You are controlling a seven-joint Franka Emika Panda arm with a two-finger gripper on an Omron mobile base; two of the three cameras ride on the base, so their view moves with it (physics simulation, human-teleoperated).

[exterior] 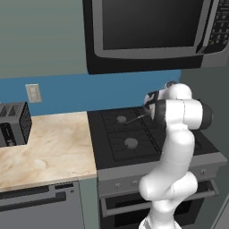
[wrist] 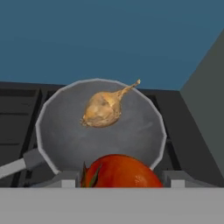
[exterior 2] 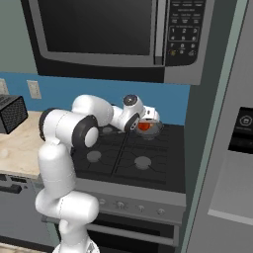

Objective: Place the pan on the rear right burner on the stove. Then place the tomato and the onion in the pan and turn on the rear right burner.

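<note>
On the stove [exterior 2: 118, 165], the dark grey pan [wrist: 135, 131] rests at the back right, its handle [exterior: 135, 119] pointing left. The rear right burner is hidden under it. The tan onion [wrist: 103, 110] lies inside the pan, near the middle. My gripper [wrist: 119, 181] hovers over the pan's near rim, shut on the red tomato [wrist: 118, 170], which sits right between the fingers. From the right base view the gripper [exterior 2: 143, 123] and tomato [exterior 2: 145, 127] are just above the pan [exterior 2: 157, 129].
A microwave [exterior: 147, 31] hangs low over the stove. A toaster [exterior: 13, 123] stands at the left end of the marble counter [exterior: 53, 147]. A tall grey cabinet side [exterior 2: 202, 123] borders the stove on the right. Knobs [exterior 2: 121, 204] line the front panel.
</note>
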